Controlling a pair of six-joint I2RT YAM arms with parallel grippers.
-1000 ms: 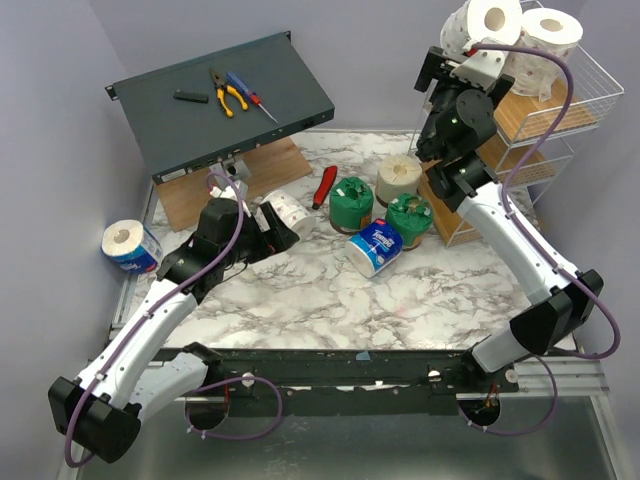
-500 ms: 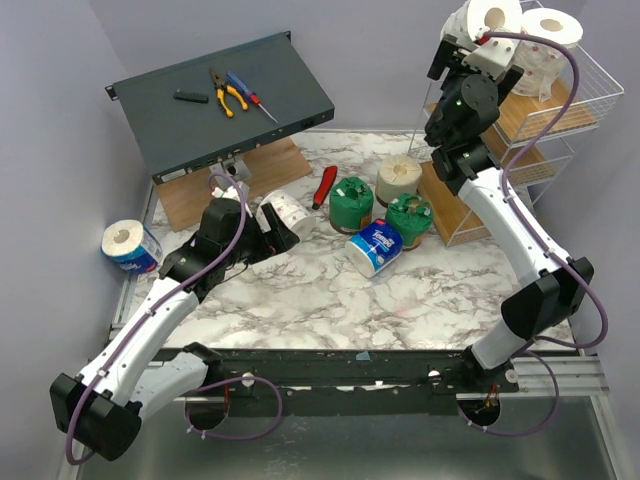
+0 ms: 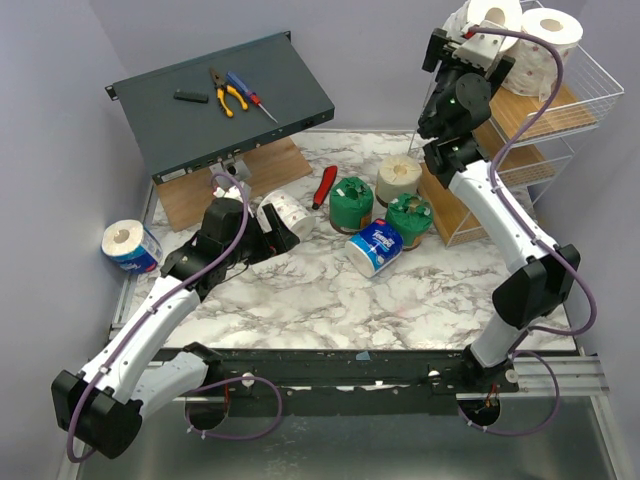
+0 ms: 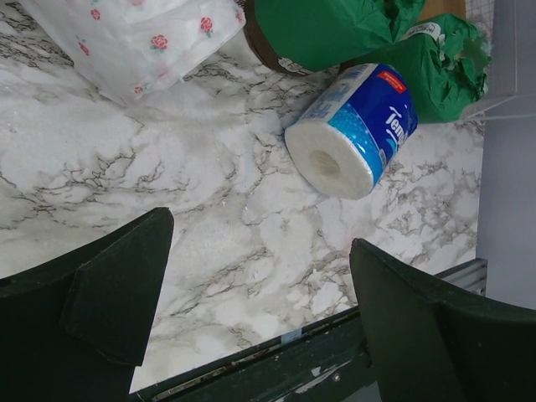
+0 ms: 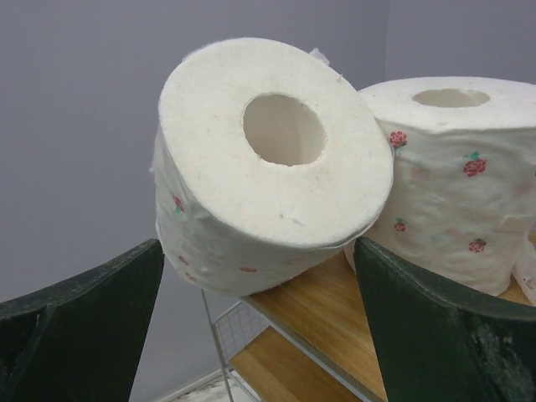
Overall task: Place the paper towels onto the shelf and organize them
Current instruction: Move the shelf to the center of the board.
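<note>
Paper towels (image 3: pixel 351 203) mostly loose on table (image 3: pixel 330 290), two on shelf (image 3: pixel 520 112) top tier far right, tilted roll (image 5: pixel 268 159) just beyond open right fingers (image 5: pixel 257 245); speckled roll (image 4: pixel 142 33) on its side just beyond open left fingers (image 4: pixel 261 234).

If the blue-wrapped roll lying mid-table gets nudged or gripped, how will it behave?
Lying on its side, the blue-wrapped roll would probably roll if nudged. Its glossy wrap may slip in a grip. It looks soft and light, so it would likely squash somewhat.

Overhead, wrist close-ups (paper towels (image 3: pixel 375 247) shared)
</note>
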